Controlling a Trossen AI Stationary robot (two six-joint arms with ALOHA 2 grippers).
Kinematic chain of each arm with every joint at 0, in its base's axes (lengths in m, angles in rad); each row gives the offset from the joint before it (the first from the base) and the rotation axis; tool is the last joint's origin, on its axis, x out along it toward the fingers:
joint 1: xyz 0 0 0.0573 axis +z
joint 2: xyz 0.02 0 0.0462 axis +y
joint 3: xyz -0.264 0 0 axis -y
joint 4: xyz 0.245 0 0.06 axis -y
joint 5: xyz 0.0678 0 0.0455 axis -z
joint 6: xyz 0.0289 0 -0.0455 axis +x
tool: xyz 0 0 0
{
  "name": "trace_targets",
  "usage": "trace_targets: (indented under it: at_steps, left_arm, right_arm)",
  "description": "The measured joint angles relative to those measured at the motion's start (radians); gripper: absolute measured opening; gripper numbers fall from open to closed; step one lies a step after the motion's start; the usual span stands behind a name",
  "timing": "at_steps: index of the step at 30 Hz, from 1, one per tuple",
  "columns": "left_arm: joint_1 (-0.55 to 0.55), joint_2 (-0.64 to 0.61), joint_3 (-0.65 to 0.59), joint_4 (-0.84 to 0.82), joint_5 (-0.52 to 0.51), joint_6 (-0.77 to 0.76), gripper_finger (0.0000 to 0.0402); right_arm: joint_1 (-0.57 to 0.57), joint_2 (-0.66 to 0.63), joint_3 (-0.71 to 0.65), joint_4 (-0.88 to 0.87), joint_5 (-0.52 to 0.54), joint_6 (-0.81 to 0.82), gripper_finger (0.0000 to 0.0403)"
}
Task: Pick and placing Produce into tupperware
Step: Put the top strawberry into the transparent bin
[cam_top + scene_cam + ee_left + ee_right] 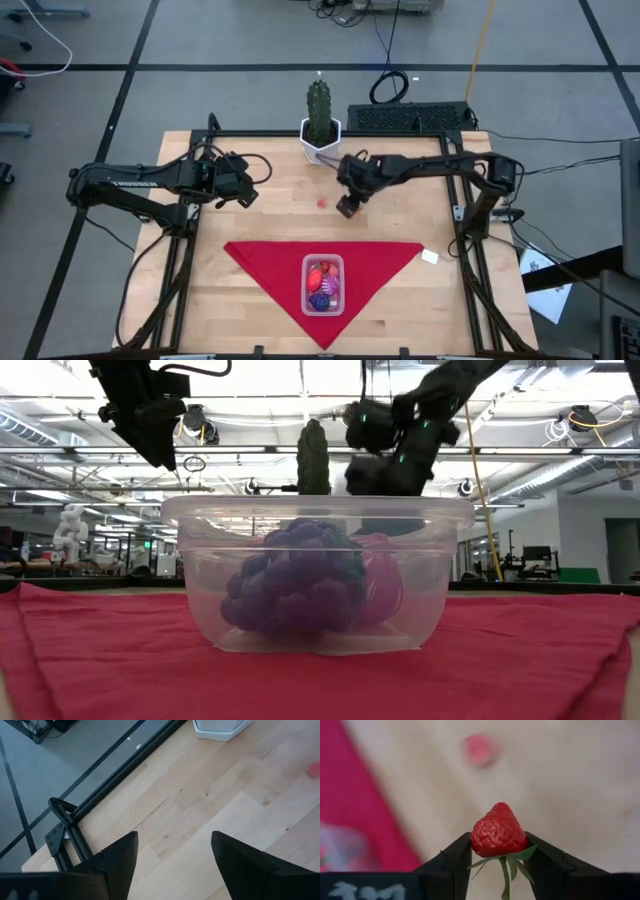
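My right gripper (pixel 348 206) hovers over the far middle of the table, shut on a red toy strawberry (pixel 498 831) with green leaves. A small pink produce piece (pixel 322 202) lies on the bare wood just to its left. The clear tupperware (pixel 323 284) stands on the red triangular cloth (pixel 262 264) near the table's near edge and holds several pieces, among them a dark purple grape bunch (pixel 295 578) and a pink one (pixel 381 582). My left gripper (pixel 174 851) is open and waits above the wood at the far left. My right gripper pinches the strawberry between its two fingers (pixel 456 856), at the wide stem end (pixel 495 848) next to the green leaves. The pointed tip faces away from the wrist. The strawberry is lifted clear of the table.
A tall green cactus in a white pot (pixel 319 130) stands at the table's far edge, close behind my right gripper. A small white tag (pixel 430 256) lies beside the cloth's right corner. Bare wood lies between the grippers and the cloth.
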Motion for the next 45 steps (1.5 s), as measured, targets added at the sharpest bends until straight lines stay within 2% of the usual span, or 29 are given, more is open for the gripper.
trace_targets:
  at_steps: [5, 13, 18, 21, 27, 36, 39, 45]
  left_arm:
    - [0.000, 0.000, 0.000, 0.001, 0.000, -0.002, 0.0257]
    - [0.000, 0.000, 0.000, 0.002, 0.000, -0.009, 0.0257]
    - [0.000, 0.000, 0.000, 0.002, 0.000, -0.011, 0.0257]
    - [0.000, 0.000, 0.000, 0.002, 0.003, -0.021, 0.0258]
    - [0.000, 0.000, 0.000, 0.001, 0.006, -0.023, 0.0257]
    - [-0.001, 0.000, 0.000, -0.001, 0.027, -0.022, 0.0257]
    - [-0.001, 0.000, 0.000, -0.001, 0.027, -0.019, 0.0257]
    - [-0.001, 0.000, 0.000, -0.002, 0.027, -0.019, 0.0257]
  right_arm:
    - [0.137, -0.050, 0.000, 0.009, -0.021, 0.069, 0.0153]
    - [0.395, -0.060, 0.000, 0.212, -0.021, 0.172, 0.0156]
    - [0.486, -0.060, 0.001, 0.324, 0.004, 0.195, 0.0157]
    - [0.511, -0.048, 0.005, 0.330, 0.011, 0.212, 0.0157]
    - [0.534, 0.050, 0.119, 0.248, -0.013, 0.176, 0.0157]
    - [0.540, 0.224, 0.388, -0.125, 0.019, 0.045, 0.0157]
    - [0.540, 0.264, 0.417, -0.171, 0.022, 0.024, 0.0157]
    - [0.540, 0.265, 0.423, -0.217, 0.039, 0.015, 0.0157]
